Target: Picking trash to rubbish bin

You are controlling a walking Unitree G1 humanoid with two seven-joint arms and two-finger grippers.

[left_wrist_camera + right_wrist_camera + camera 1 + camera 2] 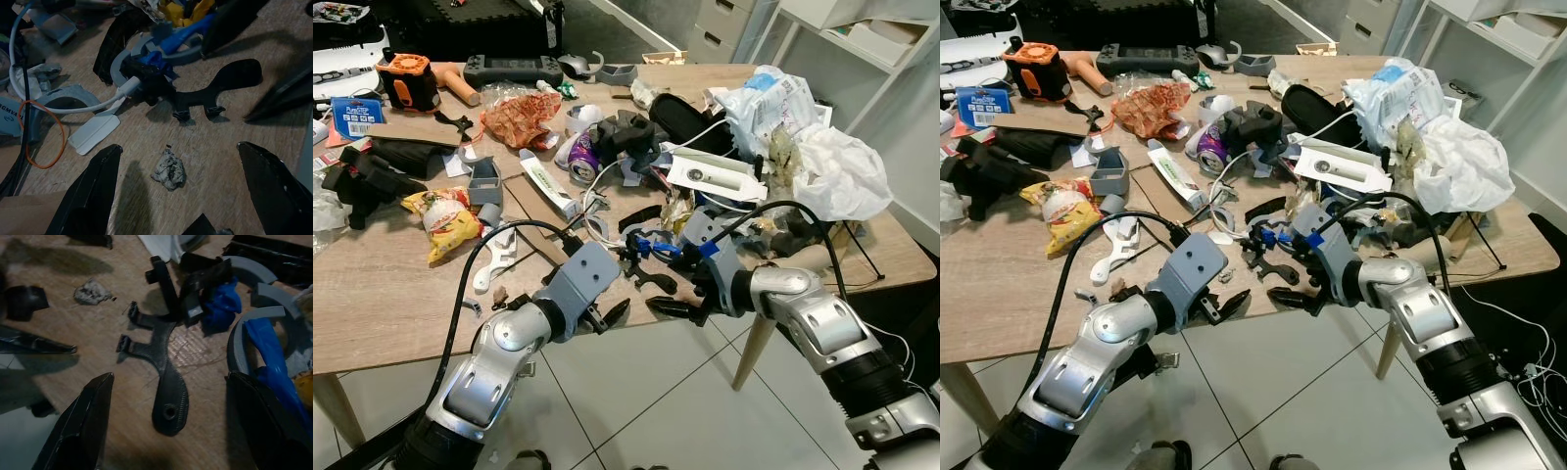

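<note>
Messy wooden table (372, 304), left gripper (607, 315) w/ fingers spread wide at the front edge, small crumpled paper scrap (168, 169) lying btwn its fingers, right gripper (677, 305) also spread wide, over a flat black plastic part (164, 377), blue tape lump (221, 303) just beside.

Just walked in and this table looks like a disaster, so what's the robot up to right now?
It's clearing trash off a cluttered wooden table. Both grippers hover open at the near edge, holding nothing. The left gripper is lined up on a small crumpled wad of paper. The right gripper sits over a flat black carbon-fibre bracket, beside blue and grey plastic scraps.
</note>
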